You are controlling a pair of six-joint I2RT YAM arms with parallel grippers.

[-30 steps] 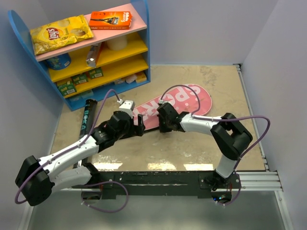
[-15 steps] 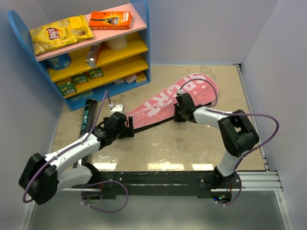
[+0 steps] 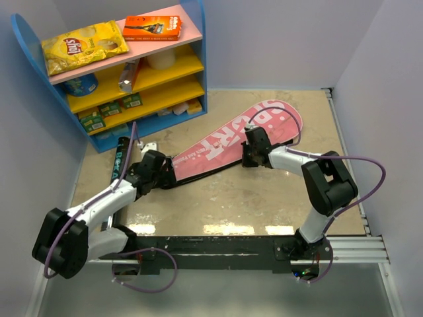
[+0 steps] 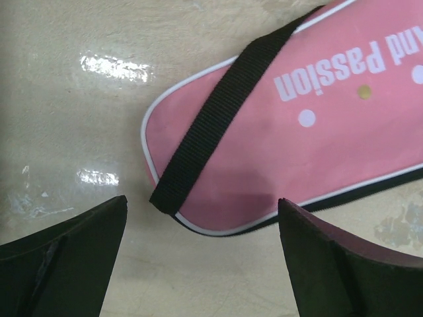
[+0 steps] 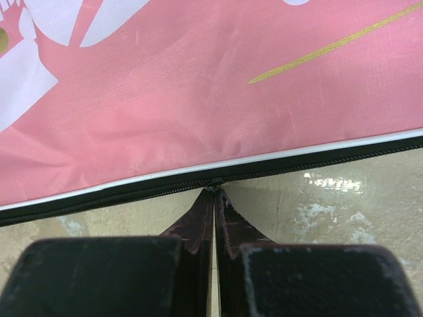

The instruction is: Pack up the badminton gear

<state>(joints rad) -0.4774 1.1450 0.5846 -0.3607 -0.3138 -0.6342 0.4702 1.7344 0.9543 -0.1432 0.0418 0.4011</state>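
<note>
The pink "SPORT" racket cover (image 3: 225, 139) lies slantwise on the table, wide end at the back right. My right gripper (image 3: 245, 157) is at its near black zipper edge. In the right wrist view the gripper (image 5: 215, 193) is shut on the zipper pull (image 5: 215, 183) of the cover (image 5: 198, 99). My left gripper (image 3: 165, 177) is open at the cover's narrow end. In the left wrist view the gripper (image 4: 201, 201) is spread wide and empty just short of the cover (image 4: 317, 132) and its black strap (image 4: 211, 119). A long black tube (image 3: 119, 158) lies at the left. No shuttlecocks or racket show.
A blue shelf unit (image 3: 198, 66) stands at the back left, with a yellow chip bag (image 3: 82, 45) and an orange box (image 3: 152, 28) on top. Walls close in the table on the left, back and right.
My right gripper has moved right along the zipper edge, and the cover has swung toward the back right. My left gripper has drawn back left to the cover's narrow end.
</note>
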